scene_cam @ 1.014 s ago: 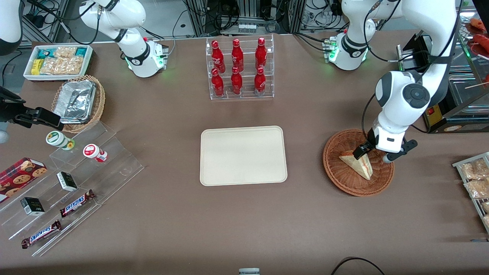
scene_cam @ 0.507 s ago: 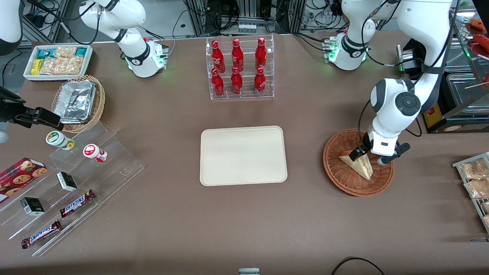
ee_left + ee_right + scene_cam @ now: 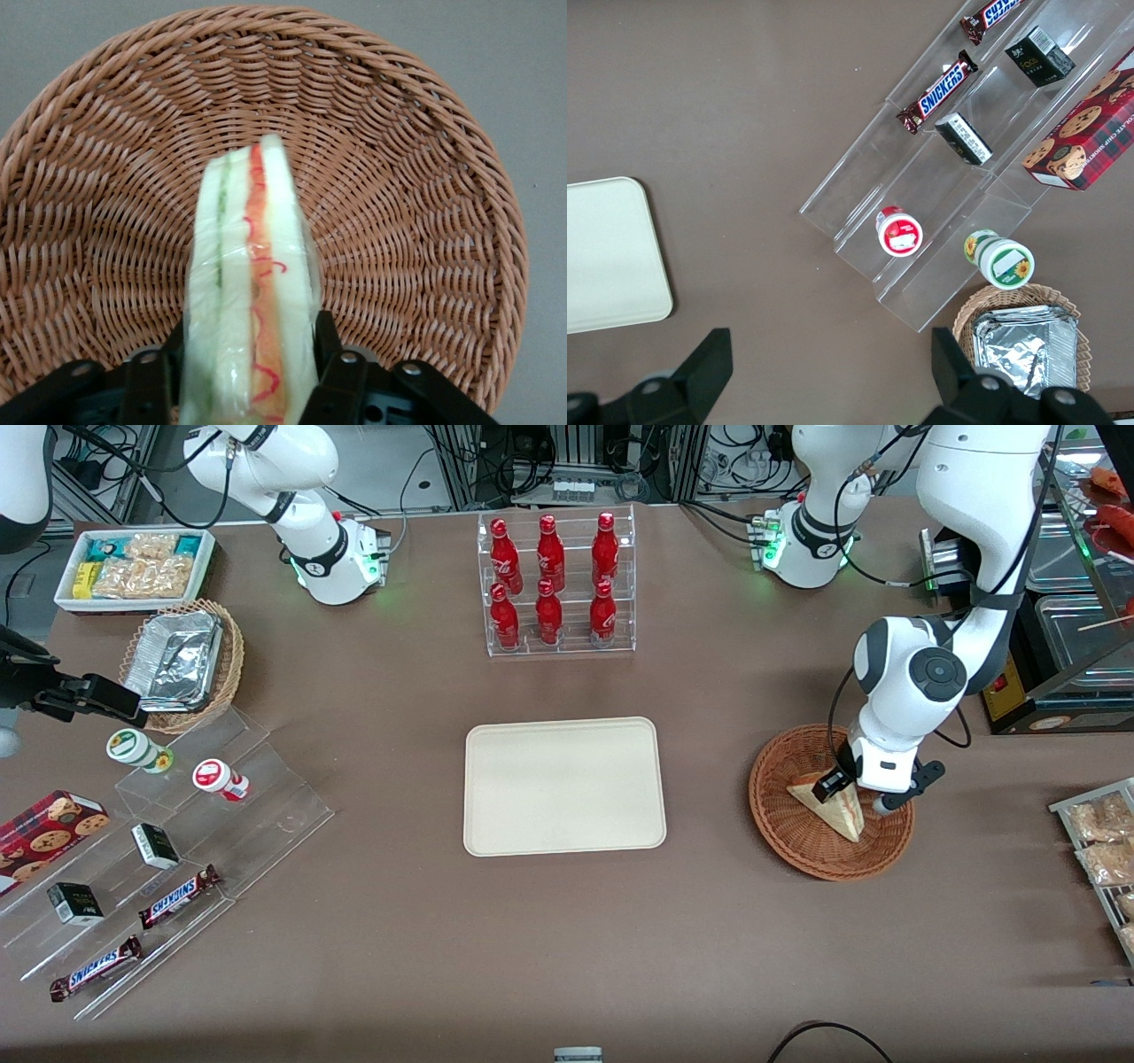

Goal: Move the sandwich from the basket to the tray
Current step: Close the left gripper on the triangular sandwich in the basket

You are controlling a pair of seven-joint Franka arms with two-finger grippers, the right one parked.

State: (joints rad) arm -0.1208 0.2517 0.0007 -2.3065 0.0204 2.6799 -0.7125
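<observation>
The sandwich [image 3: 834,810], a clear-wrapped white wedge with red and green filling, lies in the reddish-brown wicker basket [image 3: 784,834] toward the working arm's end of the table. My left gripper [image 3: 856,794] is down in the basket, closing around the sandwich. In the left wrist view its black fingers [image 3: 330,354] stand on both sides of the sandwich [image 3: 252,283], which still rests against the basket [image 3: 399,177] weave. The cream tray [image 3: 563,786] lies bare mid-table, beside the basket toward the parked arm; its corner [image 3: 607,257] shows in the right wrist view.
A clear rack of red bottles [image 3: 556,584] stands farther from the front camera than the tray. Snack packets [image 3: 1103,841] and a black appliance [image 3: 1045,655] flank the basket. Acrylic steps with candy bars [image 3: 177,850], a foil-filled tan basket [image 3: 182,664] and a snack box [image 3: 133,567] are at the parked arm's end.
The left arm has lowered over the last second, bringing the gripper down around the sandwich in the basket. The sandwich has hardly shifted.
</observation>
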